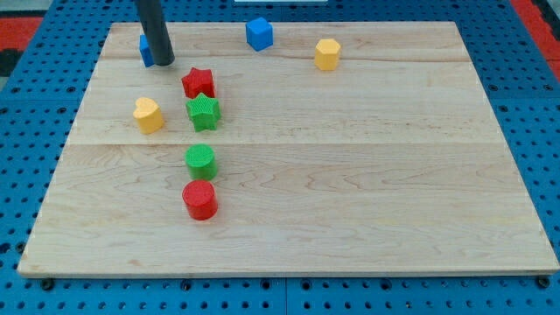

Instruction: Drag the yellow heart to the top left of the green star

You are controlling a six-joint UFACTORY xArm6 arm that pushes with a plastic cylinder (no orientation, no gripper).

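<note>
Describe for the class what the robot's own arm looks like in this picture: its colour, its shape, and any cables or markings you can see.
Only the rod shows: a straight, round, dark grey to black bar, smooth and faintly glossy, entering from the view's top. It is plain, with no cables, labels or markings visible. My tip is simply the rod's blunt lower end, the same colour and width. The rest of the arm lies outside the picture.

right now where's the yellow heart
The yellow heart sits on the view's left of the board, just left of the green star, apart from it, below my tip.
</note>
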